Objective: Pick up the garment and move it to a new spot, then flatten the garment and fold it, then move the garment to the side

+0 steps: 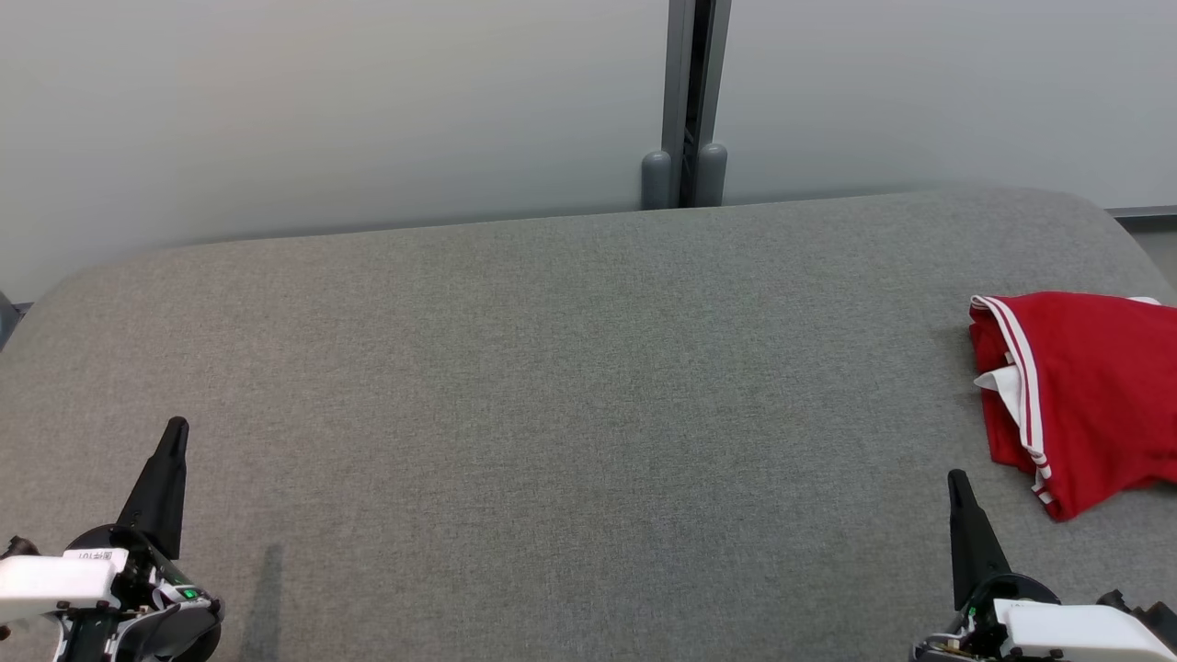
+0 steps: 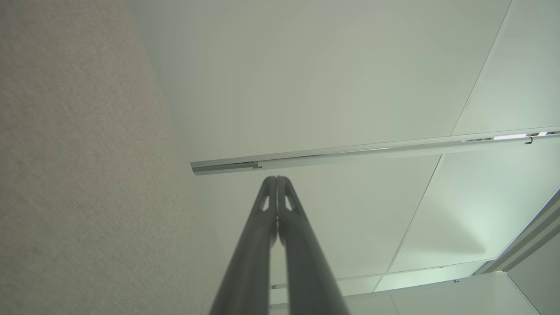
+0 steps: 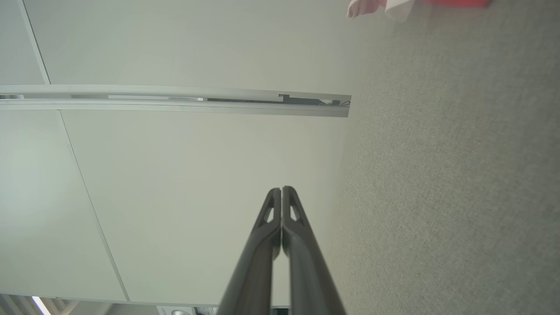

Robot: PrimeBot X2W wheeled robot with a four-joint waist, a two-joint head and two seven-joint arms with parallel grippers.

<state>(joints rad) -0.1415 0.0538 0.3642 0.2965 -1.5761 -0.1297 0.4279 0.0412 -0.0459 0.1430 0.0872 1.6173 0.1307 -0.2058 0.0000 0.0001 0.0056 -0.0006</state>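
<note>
Red garment (image 1: 1085,395) with white stripes lay on the grey bench (image 1: 552,386) at the far right, partly cut off by the edge of the head view. It sat as a compact layered bundle with its edges stacked and a white inner bit poking out on its left side, so it looked folded rather than crumpled (not a very crisp fold). The middle of the bench carried nothing.

Left pincer (image 1: 173,437) was low at the near left, fingers pressed together, pinching nothing. Right pincer (image 1: 958,483) was at the near right, also pressed together and holding nothing. It was near the garment's near-left corner but apart from it, no contact. Both wrist views confirmed the fingertips met with no cloth between them.

Judgement: pick-up, flatten and fold looked done, and the garment seemed already set to the side. Likely at or near the end of the task, with little or nothing left. If this was instead the start, the bundle's neatness argued against it.
</note>
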